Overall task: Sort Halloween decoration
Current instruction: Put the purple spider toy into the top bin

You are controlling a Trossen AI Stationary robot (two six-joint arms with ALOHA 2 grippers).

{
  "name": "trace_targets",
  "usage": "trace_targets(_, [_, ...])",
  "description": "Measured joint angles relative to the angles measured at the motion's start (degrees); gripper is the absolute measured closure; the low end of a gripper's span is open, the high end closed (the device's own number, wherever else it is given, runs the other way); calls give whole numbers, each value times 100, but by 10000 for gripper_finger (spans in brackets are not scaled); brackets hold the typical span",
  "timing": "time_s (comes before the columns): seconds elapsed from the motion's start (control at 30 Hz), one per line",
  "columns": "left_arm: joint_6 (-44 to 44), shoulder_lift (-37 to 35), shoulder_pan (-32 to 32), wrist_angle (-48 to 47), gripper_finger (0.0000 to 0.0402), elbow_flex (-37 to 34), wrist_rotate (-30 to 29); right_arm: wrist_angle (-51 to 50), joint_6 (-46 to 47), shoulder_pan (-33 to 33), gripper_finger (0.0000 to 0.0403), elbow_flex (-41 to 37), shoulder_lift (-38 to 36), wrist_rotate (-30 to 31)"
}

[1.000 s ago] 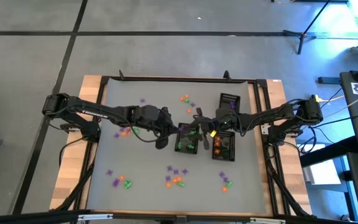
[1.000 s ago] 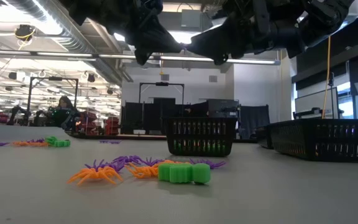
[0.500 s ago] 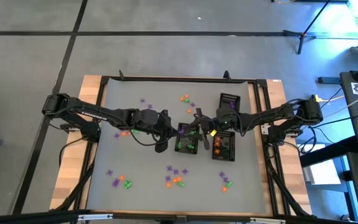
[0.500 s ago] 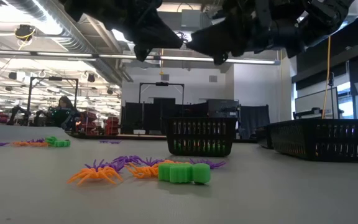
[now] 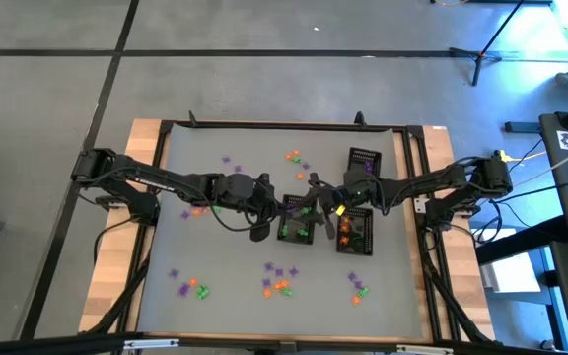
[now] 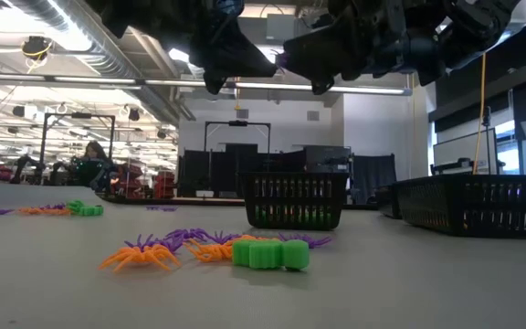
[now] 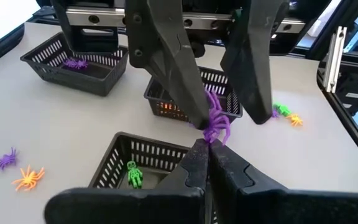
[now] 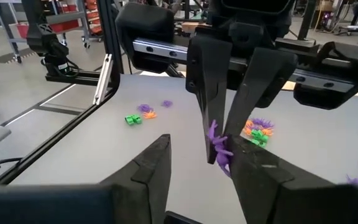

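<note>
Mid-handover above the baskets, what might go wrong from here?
1. The left end effector is shut on the purple spider, and the open right end effector brackets it. Letting go early would probably drop it into the basket holding a green trinket.
2. The crowded fingers might collide.

Counter [image 5: 215, 251]: grey top inside a black frame, pale wooden boards showing along both sides. On it, three black mesh baskets: one at centre [image 5: 297, 219] holding green pieces, one just right of it [image 5: 355, 233] holding orange pieces, one farther back on the right [image 5: 364, 161] holding purple pieces. Loose trinkets in orange, green and purple lie in scattered clusters: back centre [image 5: 295, 158], back left [image 5: 227, 160], left middle [image 5: 198, 208], front left [image 5: 191, 288], front centre [image 5: 278, 280], front right [image 5: 357, 286].
</note>
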Motion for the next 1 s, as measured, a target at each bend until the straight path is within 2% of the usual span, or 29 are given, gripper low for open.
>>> trace_targets(0.4, [-1,1,-2,-43,402,-2,-32,-103,-128,0,396,2,-4,58])
trace_targets(0.53, [-2,7,0,-52,401,-9,-79,-198,-167,0,391,2,-9,316])
trace_targets(1.0, [0,7,0,-142,401,-9,-243,-270,-180,0,401,2,-9,514])
